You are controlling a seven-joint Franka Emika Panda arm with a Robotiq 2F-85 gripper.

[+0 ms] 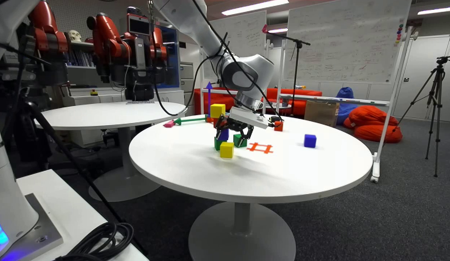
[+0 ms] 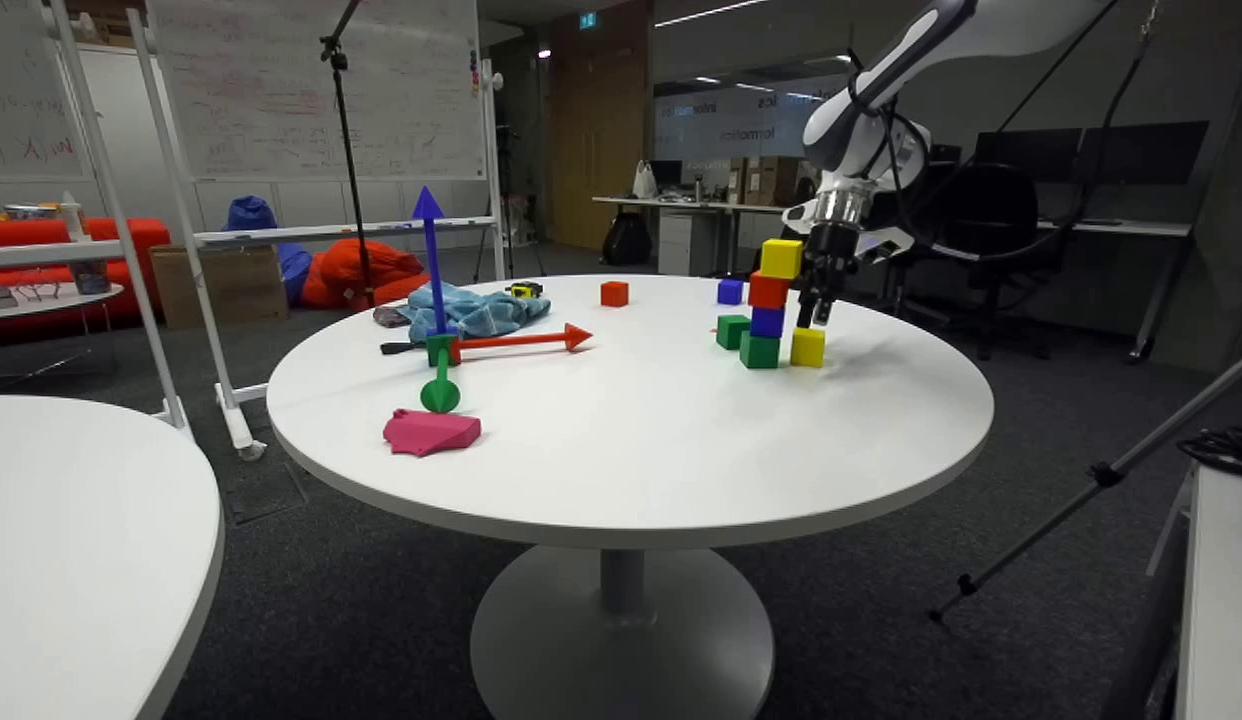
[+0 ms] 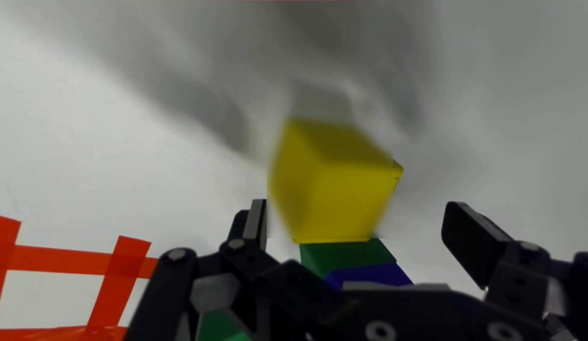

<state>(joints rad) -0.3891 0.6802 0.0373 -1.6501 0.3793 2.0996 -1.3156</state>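
My gripper stands open, its jaws wide apart. Ahead of and between the fingers in the wrist view lies a loose yellow cube, blurred there; it sits on the white table with neither finger visibly touching it. Close beside it rises a stack: green cube at the bottom, then blue cube, red cube and a second yellow cube on top. In an exterior view the gripper partly covers this stack. Another green cube rests near a finger.
Orange-red tape marks a crossed pattern on the table. Farther off lie a blue cube and a red cube. A coloured arrow-axis model, a pink piece and a blue cloth occupy another side.
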